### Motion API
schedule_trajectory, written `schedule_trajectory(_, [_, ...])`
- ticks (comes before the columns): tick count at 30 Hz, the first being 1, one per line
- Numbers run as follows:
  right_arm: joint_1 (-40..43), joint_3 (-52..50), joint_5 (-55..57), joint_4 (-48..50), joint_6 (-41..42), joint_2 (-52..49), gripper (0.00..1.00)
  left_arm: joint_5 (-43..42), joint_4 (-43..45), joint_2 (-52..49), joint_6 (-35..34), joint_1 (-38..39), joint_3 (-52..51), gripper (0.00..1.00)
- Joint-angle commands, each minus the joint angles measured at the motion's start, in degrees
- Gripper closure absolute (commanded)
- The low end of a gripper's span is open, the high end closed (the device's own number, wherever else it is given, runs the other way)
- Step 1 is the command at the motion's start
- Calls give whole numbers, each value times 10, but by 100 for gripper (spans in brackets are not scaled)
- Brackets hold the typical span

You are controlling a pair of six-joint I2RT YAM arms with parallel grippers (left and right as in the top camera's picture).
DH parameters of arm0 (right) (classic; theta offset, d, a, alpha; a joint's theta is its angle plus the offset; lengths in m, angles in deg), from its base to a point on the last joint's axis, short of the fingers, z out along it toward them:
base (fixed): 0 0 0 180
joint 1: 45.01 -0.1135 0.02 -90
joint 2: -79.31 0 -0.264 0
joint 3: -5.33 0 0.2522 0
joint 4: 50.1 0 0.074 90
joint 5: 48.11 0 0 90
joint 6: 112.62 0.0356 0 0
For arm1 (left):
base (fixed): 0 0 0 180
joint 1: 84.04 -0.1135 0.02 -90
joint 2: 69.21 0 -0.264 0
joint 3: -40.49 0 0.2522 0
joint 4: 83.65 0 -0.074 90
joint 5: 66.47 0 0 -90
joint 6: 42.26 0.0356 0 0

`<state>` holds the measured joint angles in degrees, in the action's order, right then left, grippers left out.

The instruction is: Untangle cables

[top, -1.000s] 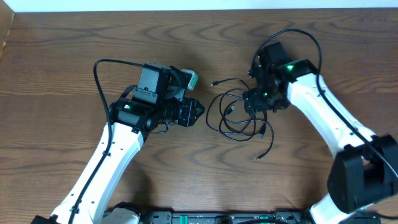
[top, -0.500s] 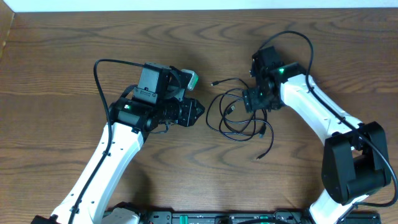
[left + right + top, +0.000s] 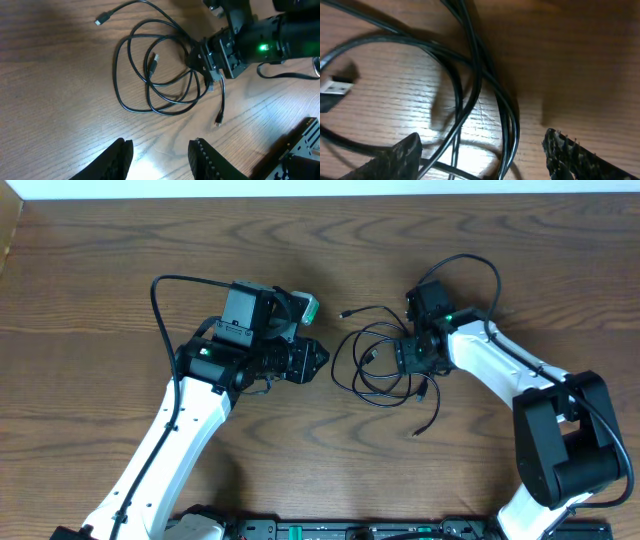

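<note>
The cables point(image 3: 148, 84) lie on the wooden table point(image 3: 100, 280) a little right of the middle of the overhead frame, between the two arms. They form a loose coil of thin dark loops that overlap and cross one another. In these pictures I cannot tell one cord from the other.

One small plug point(image 3: 100, 21) points away from the coil at the upper left of the left wrist view. A second loose end point(image 3: 218, 121) trails out below the coil, toward the lower right. A silver-tipped plug point(image 3: 334, 87) lies inside the loops, at the left edge of the right wrist view.

The right gripper point(image 3: 481, 142) is down at the right side of the coil, close to the table. Its jaws stand wide apart, one on each side of a bundle of strands that runs between them. Neither finger presses on the strands, so it has hold of nothing.

The left gripper point(image 3: 160, 147) sits just left of the coil, apart from it and pointing toward it. Its two fingers show at the bottom of the left wrist view with a clear gap between them. Only bare wood is in that gap, and it grips nothing.
</note>
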<state>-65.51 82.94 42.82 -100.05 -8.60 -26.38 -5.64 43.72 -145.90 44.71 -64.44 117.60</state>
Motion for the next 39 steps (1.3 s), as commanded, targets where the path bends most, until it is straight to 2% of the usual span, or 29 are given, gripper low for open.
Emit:
schedule_trajectory(1, [-8,-20,19,17,-10,-11,27,7,-1,10,-3,-3,-1,58])
schedule_trajectory(8, [-23,-22,42,45,-24,-57,27,7,-1,10,0,-3,-1,58])
schedule_trajectory(11, [-30,-22,64,46,-9,-73,34,7,-2,10,4,-3,-1,58])
schedule_trajectory(13, [-32,-22,75,42,10,-76,48,7,-2,10,4,-3,-1,58])
schedule_trajectory(14, [-32,-22,78,41,14,-76,51,7,-2,10,4,-3,-1,58])
schedule_trajectory(15, [-32,-22,77,40,14,-75,60,7,-1,10,4,-3,-1,58])
schedule_trajectory(16, [-32,-22,77,38,15,-75,69,7,-1,10,4,-3,-1,58])
schedule_trajectory(18, [-32,-21,77,36,18,-75,99,7,-2,10,4,-3,-1,58])
schedule_trajectory(26, [-29,-13,86,-5,23,-33,99,7,-10,10,3,-3,-1,58])
schedule_trajectory(35, [-17,45,86,-100,22,207,99,-64,-10,10,3,-2,-2,57])
schedule_trajectory(36, [-17,51,86,-110,22,226,99,-71,-10,10,3,-2,-2,56])
schedule_trajectory(37, [-17,57,86,-118,22,246,99,-79,-10,10,3,-2,-2,51])
schedule_trajectory(39, [-17,66,86,-126,20,275,99,-84,-10,10,3,-1,-2,51])
